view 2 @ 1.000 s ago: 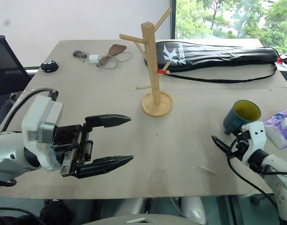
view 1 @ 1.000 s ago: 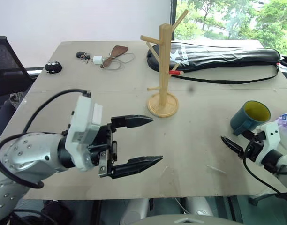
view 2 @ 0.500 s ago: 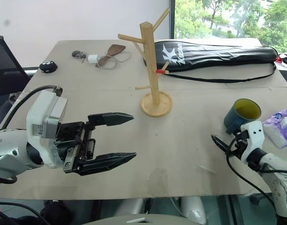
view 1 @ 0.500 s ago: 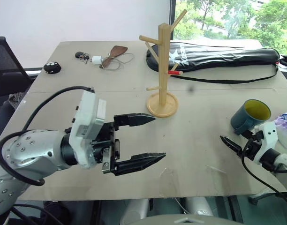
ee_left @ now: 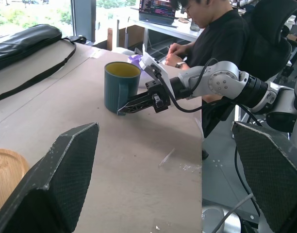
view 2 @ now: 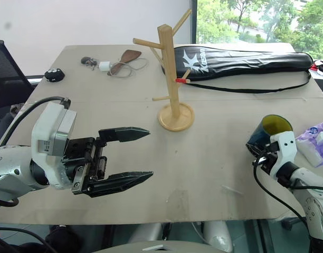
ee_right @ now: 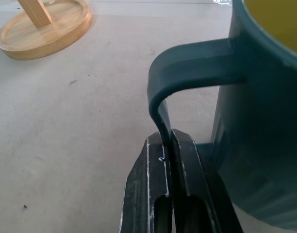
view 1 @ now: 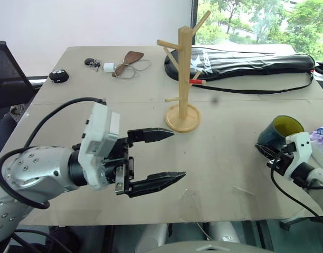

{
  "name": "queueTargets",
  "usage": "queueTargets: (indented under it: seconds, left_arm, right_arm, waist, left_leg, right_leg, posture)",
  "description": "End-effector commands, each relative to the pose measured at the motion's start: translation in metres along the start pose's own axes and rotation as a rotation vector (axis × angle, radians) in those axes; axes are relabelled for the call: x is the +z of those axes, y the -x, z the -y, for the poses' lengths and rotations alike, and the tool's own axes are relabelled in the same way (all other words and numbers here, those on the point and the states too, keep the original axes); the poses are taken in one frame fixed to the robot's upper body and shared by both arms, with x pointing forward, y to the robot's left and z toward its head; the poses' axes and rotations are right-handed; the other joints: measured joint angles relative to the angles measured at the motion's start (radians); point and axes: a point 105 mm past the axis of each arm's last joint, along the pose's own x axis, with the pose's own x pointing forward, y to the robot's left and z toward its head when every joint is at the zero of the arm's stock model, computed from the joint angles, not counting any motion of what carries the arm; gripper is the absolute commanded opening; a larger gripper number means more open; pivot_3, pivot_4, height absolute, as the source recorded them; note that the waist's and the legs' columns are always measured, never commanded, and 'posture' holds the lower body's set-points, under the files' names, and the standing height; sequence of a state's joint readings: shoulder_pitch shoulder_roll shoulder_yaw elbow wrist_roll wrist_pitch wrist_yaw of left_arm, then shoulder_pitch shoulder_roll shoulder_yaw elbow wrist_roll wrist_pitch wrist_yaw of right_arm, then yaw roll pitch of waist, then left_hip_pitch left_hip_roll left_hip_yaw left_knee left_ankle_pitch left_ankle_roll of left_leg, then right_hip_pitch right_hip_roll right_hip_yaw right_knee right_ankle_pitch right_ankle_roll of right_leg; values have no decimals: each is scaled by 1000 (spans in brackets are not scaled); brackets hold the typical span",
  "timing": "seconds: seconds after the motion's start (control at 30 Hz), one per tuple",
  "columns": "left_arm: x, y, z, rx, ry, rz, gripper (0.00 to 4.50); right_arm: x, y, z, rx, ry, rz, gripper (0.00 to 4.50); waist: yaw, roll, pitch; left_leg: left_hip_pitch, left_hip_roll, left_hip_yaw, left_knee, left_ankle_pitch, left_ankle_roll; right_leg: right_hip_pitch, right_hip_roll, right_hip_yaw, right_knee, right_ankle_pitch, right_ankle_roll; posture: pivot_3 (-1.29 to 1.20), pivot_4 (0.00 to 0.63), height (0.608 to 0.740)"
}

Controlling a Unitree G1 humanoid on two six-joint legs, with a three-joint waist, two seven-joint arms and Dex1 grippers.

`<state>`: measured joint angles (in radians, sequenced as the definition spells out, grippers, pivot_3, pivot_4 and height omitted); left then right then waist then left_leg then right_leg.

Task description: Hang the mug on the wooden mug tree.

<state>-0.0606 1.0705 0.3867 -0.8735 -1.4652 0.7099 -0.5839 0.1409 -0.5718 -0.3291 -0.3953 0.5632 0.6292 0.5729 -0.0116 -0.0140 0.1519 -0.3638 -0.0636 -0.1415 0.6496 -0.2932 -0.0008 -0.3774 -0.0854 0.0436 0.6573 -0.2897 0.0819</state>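
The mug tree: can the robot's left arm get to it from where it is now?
Probably yes. The left pincer is open and holds nothing, and only bare table lies between it and the mug tree.

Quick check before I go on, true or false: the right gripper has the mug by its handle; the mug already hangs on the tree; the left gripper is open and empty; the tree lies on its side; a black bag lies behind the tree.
1. The right gripper is shut on the handle of the mug. True.
2. The mug hangs on the tree. False: it sits on the table, apart from the tree.
3. The left gripper is open and empty. True.
4. The tree lies on its side. False: it stands upright.
5. A black bag lies behind the tree. True.
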Motion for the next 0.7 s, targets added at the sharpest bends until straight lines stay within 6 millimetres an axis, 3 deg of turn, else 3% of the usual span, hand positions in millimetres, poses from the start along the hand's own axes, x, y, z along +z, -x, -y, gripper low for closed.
queueTargets:
  seconds: [0.03, 0.33, 0.57, 0.7]
  left_arm:
    - [6, 3, 0, 15, -36, 7, 4500]
    - [8, 14, -4, 134, -27, 52, 4500]
    - [-27, 22, -47, 290, 28, 93, 4500]
    - [-46, 29, -59, 355, 22, 88, 4500]
  right_arm:
    - [18, 6, -7, 21, 54, 54, 10]
    - [83, 0, -46, 160, 176, 179, 10]
    - [109, -21, -73, 292, 258, 107, 10]
    - [127, -34, -83, 341, 290, 85, 10]
  waist:
    - [0, 0, 0]
    - [-4, 1, 1]
    - [3, 0, 2]
    - [-2, 0, 2]
  left_leg:
    - [0, 0, 0, 0, 0, 0]
    - [0, 0, 1, 0, 0, 0]
    - [-1, 0, -1, 0, 0, 0]
    - [-3, 0, -1, 0, 0, 0]
  right_leg:
    - [0, 0, 0, 0, 0, 0]
    - [0, 0, 1, 0, 0, 0]
    - [0, 0, -2, -1, 0, 0]
    - [-2, 0, -1, -2, 0, 0]
  posture:
    - [0, 150, 738]
    - [0, 150, 738]
    - [0, 150, 738]
    - [0, 150, 738]
